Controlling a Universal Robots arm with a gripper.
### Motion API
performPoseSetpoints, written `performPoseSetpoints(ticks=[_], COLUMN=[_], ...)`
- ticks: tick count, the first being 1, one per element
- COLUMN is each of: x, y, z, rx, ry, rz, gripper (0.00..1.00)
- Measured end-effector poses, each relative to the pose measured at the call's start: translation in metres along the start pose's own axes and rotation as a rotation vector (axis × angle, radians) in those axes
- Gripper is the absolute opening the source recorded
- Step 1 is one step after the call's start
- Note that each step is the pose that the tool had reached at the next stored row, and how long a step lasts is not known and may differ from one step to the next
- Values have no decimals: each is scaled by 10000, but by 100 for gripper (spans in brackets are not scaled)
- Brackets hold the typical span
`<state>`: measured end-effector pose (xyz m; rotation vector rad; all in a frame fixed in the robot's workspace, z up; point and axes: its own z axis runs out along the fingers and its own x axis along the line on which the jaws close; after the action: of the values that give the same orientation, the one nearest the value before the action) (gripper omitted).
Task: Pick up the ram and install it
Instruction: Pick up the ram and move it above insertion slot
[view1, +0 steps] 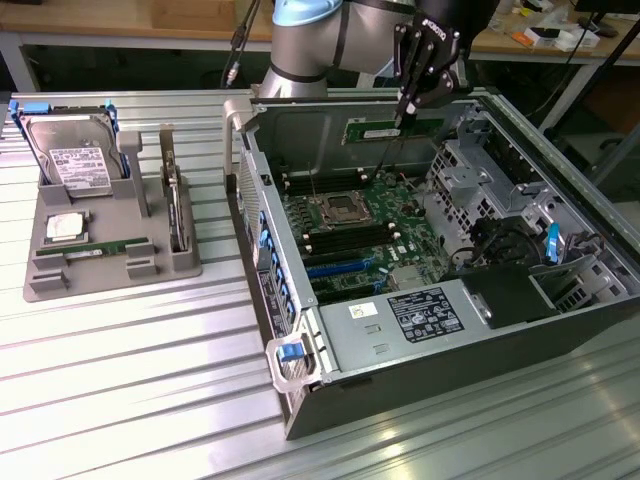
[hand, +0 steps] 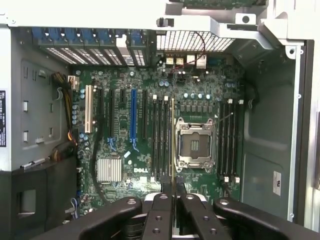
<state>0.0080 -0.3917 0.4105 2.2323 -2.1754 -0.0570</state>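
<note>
End effector (view1: 404, 100) is pinched shut on the ram (view1: 390, 145), gripping its top edge so the stick hangs edge-on inside the open PC case (view1: 300, 400), on the desk (view1: 130, 380) toward the exterior view's right. Wrist view has the ram (hand: 173, 145) lined up along the memory slots (hand: 162, 140) just beside the CPU socket (hand: 194, 145). Can't tell if it's touching yet.

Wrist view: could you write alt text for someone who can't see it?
The black claw grips the ram edge-on over an open computer's green motherboard, running parallel to the black memory slots beside the empty processor socket. A blue expansion slot lies farther across the board.
</note>
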Motion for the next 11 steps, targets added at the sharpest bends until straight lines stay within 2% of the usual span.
performPoseSetpoints(ticks=[3,9,11], x=[2,5,5], y=[-88,-197,-208], z=[-4,-8,-9], rx=[0,0,0], ry=[-1,0,0], rz=[0,-2,0], gripper=[12,12,12])
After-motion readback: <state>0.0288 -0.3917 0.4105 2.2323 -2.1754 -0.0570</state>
